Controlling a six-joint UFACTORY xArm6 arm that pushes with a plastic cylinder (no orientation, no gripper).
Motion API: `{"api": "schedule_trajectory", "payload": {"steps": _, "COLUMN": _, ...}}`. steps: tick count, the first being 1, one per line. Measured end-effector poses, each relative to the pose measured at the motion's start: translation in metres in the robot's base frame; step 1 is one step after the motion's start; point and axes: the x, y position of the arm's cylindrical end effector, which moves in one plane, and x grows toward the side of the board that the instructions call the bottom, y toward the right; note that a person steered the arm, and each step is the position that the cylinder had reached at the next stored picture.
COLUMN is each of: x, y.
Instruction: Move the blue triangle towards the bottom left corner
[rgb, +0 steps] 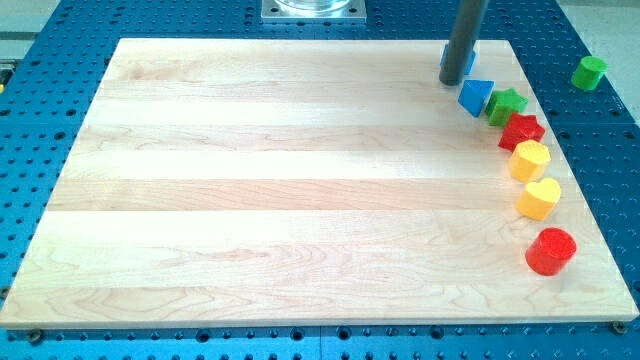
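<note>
My tip (455, 81), a bare rod holding nothing, blue triangle (476, 96) just beside, toward the view's lower right

Tip (456, 80) far right on board (280, 180), triangle (476, 96) just right, star (507, 104) beside it, blocks trailing nearer along right edge, cylinder (589, 72) off board

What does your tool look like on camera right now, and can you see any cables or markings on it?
My tool is a straight, smooth, dark grey cylindrical rod entering from the view's top, with a faint lighter sheen along one side. No cables, labels or markings show on it. My tip ends just above and left of the blue triangle, with something blue showing right behind the rod.
</note>
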Motion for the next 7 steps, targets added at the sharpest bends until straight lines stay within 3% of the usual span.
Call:
{"api": "schedule_trajectory", "payload": {"steps": 3, "x": 0.012, "y": 0.032}}
{"api": "schedule_trajectory", "payload": {"steps": 5, "x": 0.056, "y": -0.016}}
{"api": "schedule_trajectory", "payload": {"steps": 7, "x": 0.038, "y": 0.030}}
